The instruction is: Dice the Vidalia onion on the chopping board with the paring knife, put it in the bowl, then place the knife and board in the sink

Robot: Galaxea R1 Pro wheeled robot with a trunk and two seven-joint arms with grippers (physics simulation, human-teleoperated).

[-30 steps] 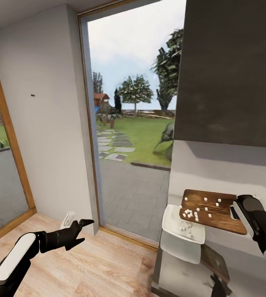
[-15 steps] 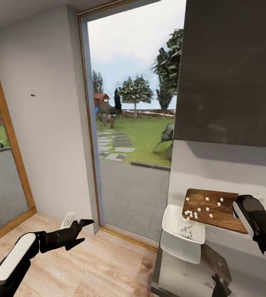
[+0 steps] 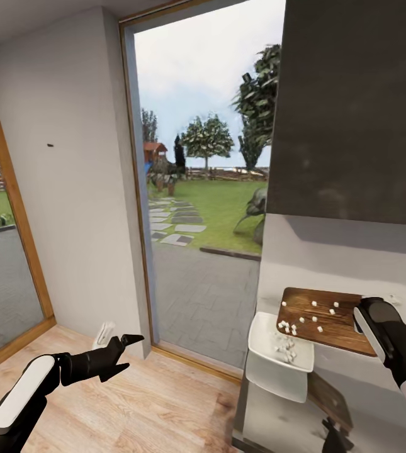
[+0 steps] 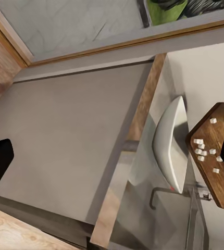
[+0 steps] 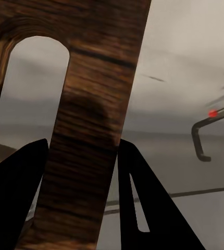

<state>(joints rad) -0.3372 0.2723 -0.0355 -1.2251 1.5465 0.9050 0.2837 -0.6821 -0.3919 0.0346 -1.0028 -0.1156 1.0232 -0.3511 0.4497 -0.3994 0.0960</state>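
Observation:
My right gripper (image 3: 357, 321) is shut on the handle end of the dark wooden chopping board (image 3: 319, 318), holding it tilted above the countertop (image 3: 272, 421). Its low edge hangs over the white bowl (image 3: 278, 368). Diced onion (image 3: 316, 311) is scattered on the board, and several cubes (image 3: 286, 351) lie in the bowl. In the right wrist view both fingers clamp the board (image 5: 91, 130) beside its handle slot. My left gripper (image 3: 127, 352) hangs open over the wooden floor, far left of the bowl. The paring knife and the sink basin are out of view.
The counter ends just left of the bowl, next to a tall glass door (image 3: 196, 189) onto a garden. A dark wall cabinet (image 3: 354, 107) hangs above the board. The chrome tap with its red knob (image 5: 212, 113) lies past the board.
A few cubes have slid down the board towards its low edge. The board has shifted very slightly. The left arm has not moved.

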